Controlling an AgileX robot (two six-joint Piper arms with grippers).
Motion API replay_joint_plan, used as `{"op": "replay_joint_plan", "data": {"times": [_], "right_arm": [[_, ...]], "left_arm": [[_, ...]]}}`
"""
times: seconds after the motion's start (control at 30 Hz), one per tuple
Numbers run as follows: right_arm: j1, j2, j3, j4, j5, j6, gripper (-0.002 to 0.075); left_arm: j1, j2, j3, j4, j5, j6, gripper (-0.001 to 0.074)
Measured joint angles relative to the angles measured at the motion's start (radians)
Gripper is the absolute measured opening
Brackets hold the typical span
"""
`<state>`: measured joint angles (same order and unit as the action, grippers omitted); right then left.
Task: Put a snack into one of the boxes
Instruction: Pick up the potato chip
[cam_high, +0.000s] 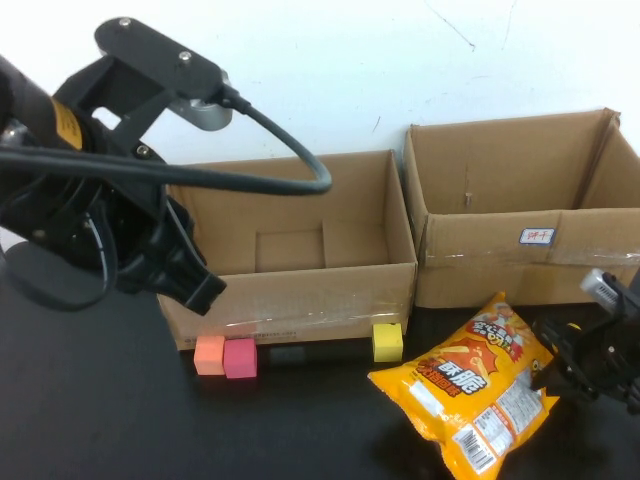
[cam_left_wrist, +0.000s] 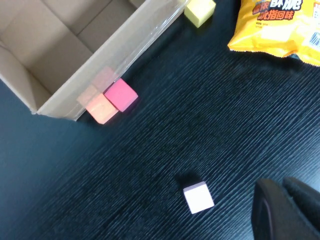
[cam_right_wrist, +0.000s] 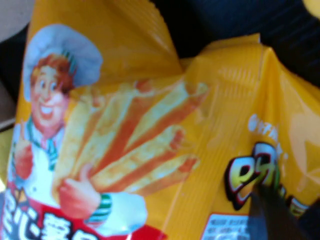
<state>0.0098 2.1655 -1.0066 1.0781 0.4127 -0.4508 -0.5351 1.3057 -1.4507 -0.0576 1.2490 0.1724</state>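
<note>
A yellow snack bag (cam_high: 470, 390) with a chef picture lies tilted on the black table in front of the two cardboard boxes. It fills the right wrist view (cam_right_wrist: 150, 125). My right gripper (cam_high: 548, 358) is at the bag's right edge and is shut on it, and one finger (cam_right_wrist: 270, 215) presses on its printed face. The left box (cam_high: 300, 290) and the right box (cam_high: 520, 270) both stand open and empty. My left gripper (cam_high: 190, 280) hangs shut and empty above the table's left side, and its fingertips (cam_left_wrist: 285, 210) show over bare table.
An orange cube (cam_high: 209, 355) and a pink cube (cam_high: 240, 358) sit against the left box's front, and a yellow cube (cam_high: 387, 341) sits by its right corner. A small white cube (cam_left_wrist: 198, 197) lies on the table near my left gripper. A white wall rises behind the boxes.
</note>
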Motion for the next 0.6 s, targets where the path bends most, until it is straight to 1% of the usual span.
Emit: {"op": "replay_joint_plan", "data": {"times": [0.13, 0.27, 0.47, 0.6], "right_arm": [[0.0, -0.007, 0.0, -0.043, 0.022, -0.006, 0.0019], [0.0, -0.054, 0.002, -0.144, 0.065, -0.008, 0.001], [0.0, -0.211, 0.028, -0.256, 0.158, 0.005, 0.0007], [0.0, -0.321, 0.036, -0.275, 0.182, 0.005, 0.0007]], "left_arm": [[0.0, -0.002, 0.002, -0.02, -0.004, -0.011, 0.0], [0.0, -0.016, 0.002, -0.022, -0.023, -0.011, 0.0], [0.0, -0.076, 0.002, -0.023, -0.028, -0.013, -0.0001], [0.0, -0.124, 0.002, -0.018, -0.028, -0.013, 0.0]]}}
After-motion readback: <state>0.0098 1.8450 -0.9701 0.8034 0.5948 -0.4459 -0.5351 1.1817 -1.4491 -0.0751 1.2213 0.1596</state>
